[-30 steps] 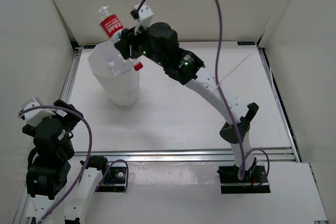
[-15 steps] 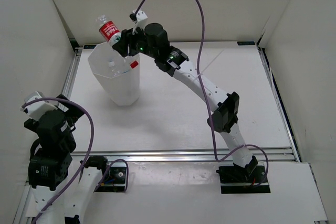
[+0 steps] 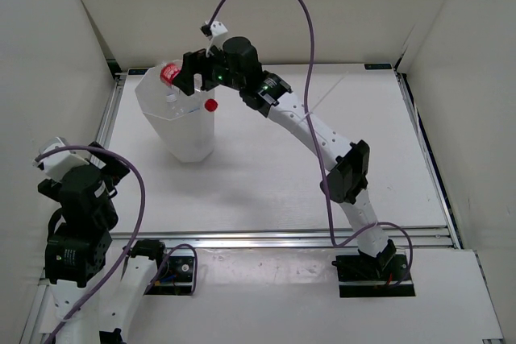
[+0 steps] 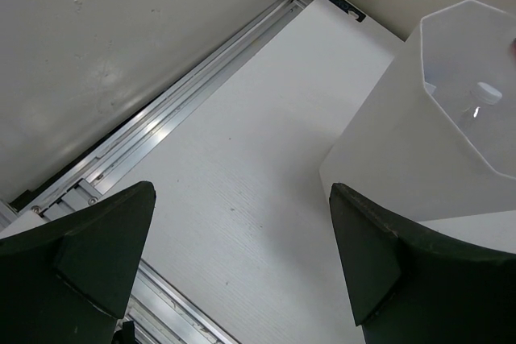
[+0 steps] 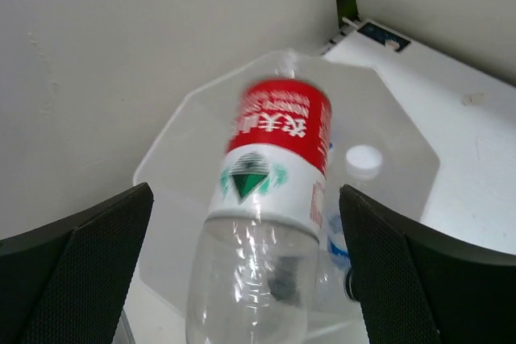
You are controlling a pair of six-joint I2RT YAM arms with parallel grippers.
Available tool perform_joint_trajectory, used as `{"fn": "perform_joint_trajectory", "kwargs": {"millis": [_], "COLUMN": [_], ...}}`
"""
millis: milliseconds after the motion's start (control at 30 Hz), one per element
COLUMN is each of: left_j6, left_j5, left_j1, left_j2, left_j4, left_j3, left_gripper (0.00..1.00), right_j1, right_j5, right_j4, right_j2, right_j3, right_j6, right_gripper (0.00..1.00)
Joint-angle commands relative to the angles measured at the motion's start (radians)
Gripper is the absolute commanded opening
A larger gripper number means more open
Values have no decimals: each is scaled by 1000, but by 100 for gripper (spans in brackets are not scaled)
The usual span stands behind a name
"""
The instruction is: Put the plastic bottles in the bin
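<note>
Red-labelled bottle (image 5: 270,223) blurred and tilted over the open mouth of the bin (image 3: 189,138), between the fingers of the right gripper (image 5: 246,271), spread wide and clear of it (no contact visible on either side). Inside the bin, a white-capped bottle (image 5: 364,157). Left gripper (image 4: 242,263) over the near left of the table (image 4: 242,159), fingers wide apart and empty.

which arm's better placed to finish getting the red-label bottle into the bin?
Right. The right gripper hangs open over the bin, the bottle between its fingers above the opening. The left gripper, open and empty, sits back near its base.
</note>
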State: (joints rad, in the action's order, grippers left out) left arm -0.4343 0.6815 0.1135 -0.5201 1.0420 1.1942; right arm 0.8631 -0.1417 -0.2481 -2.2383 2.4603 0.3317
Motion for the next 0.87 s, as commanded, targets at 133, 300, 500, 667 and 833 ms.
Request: {"fn": "perform_joint_trajectory", "kwargs": {"millis": [133,300,500,667,833], "left_j6": [8,8,8,-68,-205], "left_j5": [26,26,35,96,260], "left_j1": [3,3,3,12,12], "left_j2": [-12,-12,23,72,60], "left_j4": [-27,-36,-36,-36,-111], "left_j3": [-1,-10,-60,-143,-287], "left_gripper": [100,100,100,100,100], "right_j1": [-49,-142,-363,-398,-432], "right_j5": [88,224,-94,-47,-20], "right_j4": [-111,-303,-491,-418,-513], "right_j2": [157,230,478,703,737], "right_j3": [-49,-17,-387,-792,-828], "right_j6": [-13,113,184,138,98], "right_gripper": [100,100,100,100,100]}}
